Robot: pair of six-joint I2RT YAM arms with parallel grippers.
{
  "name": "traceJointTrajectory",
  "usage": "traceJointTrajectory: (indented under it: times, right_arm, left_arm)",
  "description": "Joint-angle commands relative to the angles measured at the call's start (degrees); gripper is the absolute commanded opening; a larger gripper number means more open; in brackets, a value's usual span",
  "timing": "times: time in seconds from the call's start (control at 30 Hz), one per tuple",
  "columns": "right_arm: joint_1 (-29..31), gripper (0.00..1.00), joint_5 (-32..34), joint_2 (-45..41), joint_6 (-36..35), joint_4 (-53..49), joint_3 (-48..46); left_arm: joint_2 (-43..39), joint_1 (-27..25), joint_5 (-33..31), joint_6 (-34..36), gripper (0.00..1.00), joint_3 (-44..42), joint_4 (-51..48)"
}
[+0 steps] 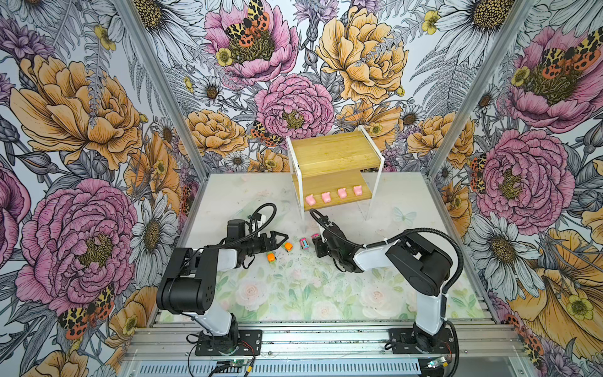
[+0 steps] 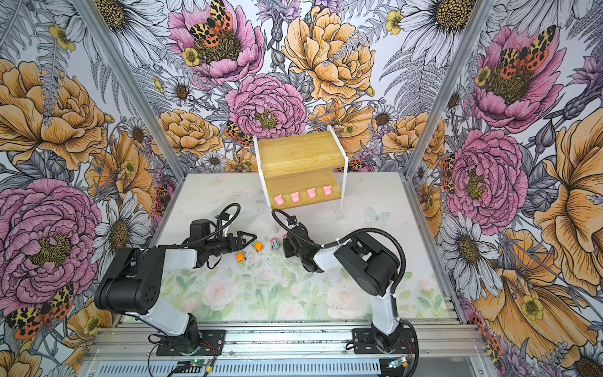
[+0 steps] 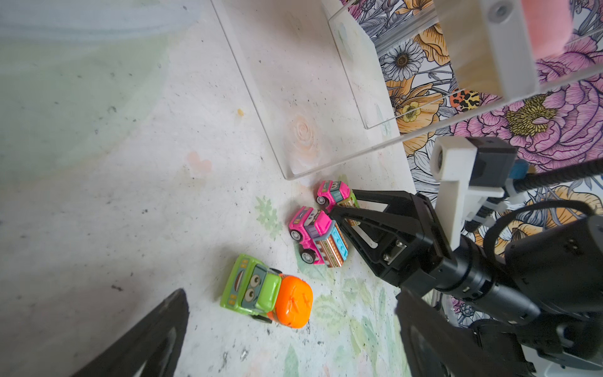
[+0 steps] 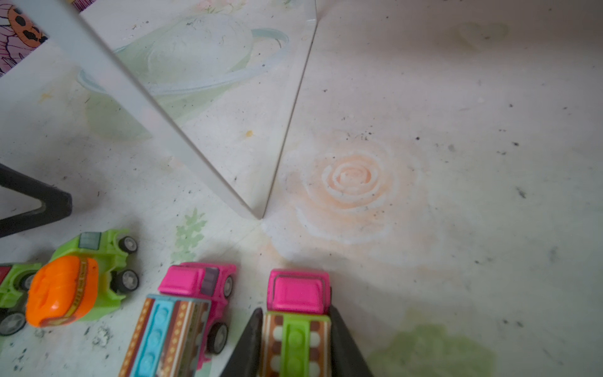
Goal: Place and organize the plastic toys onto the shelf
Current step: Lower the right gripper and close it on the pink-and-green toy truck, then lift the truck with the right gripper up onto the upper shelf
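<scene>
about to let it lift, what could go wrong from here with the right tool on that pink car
The right tool pinches the pink toy car with a green top at its rear half only, so it may tip out. The clear plastic side panel of the shelf stands close ahead; a forward lift could clip it.

In both top views the right gripper covers nearly all of the green-topped pink car. Only a pink sliver shows at the gripper's upper left. In the right wrist view the frame edge cuts off that car's back end, the blue-topped pink car and a second orange-and-green car. In the left wrist view a pink lump on the shelf is cropped and too blurred to identify.
</scene>
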Motion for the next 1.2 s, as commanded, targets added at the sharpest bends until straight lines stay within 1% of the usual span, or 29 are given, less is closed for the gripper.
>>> traceJointTrajectory:
  times: [0.0, 0.1, 0.13, 0.27, 0.37, 0.47, 0.53, 0.6, 0.7, 0.87, 1.0, 1.17]
  right_arm:
    - [0.71, 0.21, -0.74, -4.41, -0.22, 0.30, -3.27]
    - [0.76, 0.21, -0.83, -10.09, -0.04, -2.22, -5.82]
    - [2.19, 0.20, -0.64, -12.78, -0.03, -4.44, -6.19]
    - [3.30, 0.20, 0.20, -24.77, -0.96, -18.43, -5.05]
    - [3.00, 0.20, 1.30, -33.49, -2.98, -29.60, -0.98]
    - [1.44, 0.20, 0.45, -39.93, -4.44, -37.75, 4.83]
    - [-2.05, 0.19, -0.45, -41.93, -5.63, -41.60, 9.36]
    - [-4.43, 0.19, -1.55, -42.38, -7.04, -44.71, 14.55]
    - [-8.34, 0.19, -3.22, -40.75, -9.14, -48.00, 23.10]
    - [-13.02, 0.19, -3.32, -34.55, -12.84, -50.12, 36.18]
    - [-15.86, 0.19, -2.62, -29.06, -14.20, -50.25, 43.47]
    - [-19.71, 0.20, -3.45, -23.18, -13.19, -50.66, 49.88]
  left_arm:
    - [0.72, 0.59, 1.38, 0.15, 0.99, 1.16, -0.14]
    - [0.68, 0.60, 1.34, 0.15, 0.99, 1.11, -0.13]
    - [0.68, 0.62, 1.31, 0.14, 0.99, 1.13, -0.13]
    - [0.72, 0.57, 1.21, 0.14, 0.99, 1.10, -0.14]
    - [0.79, 0.57, 1.35, 0.09, 0.99, 1.19, -0.14]
    - [0.77, 0.57, 1.31, 0.14, 0.99, 1.19, -0.14]
    - [0.76, 0.57, 1.42, 0.15, 0.99, 1.19, -0.17]
    - [0.68, 0.57, 1.52, 0.15, 0.99, 1.19, -0.13]
    - [0.76, 0.57, 1.69, 0.19, 0.99, 1.27, -0.11]
    - [0.62, 0.57, 1.87, 0.27, 0.99, 1.19, -0.18]
    - [0.56, 0.57, 1.85, 0.26, 0.99, 1.11, -0.09]
    - [0.50, 0.57, 2.07, 0.24, 0.99, 1.23, 0.03]
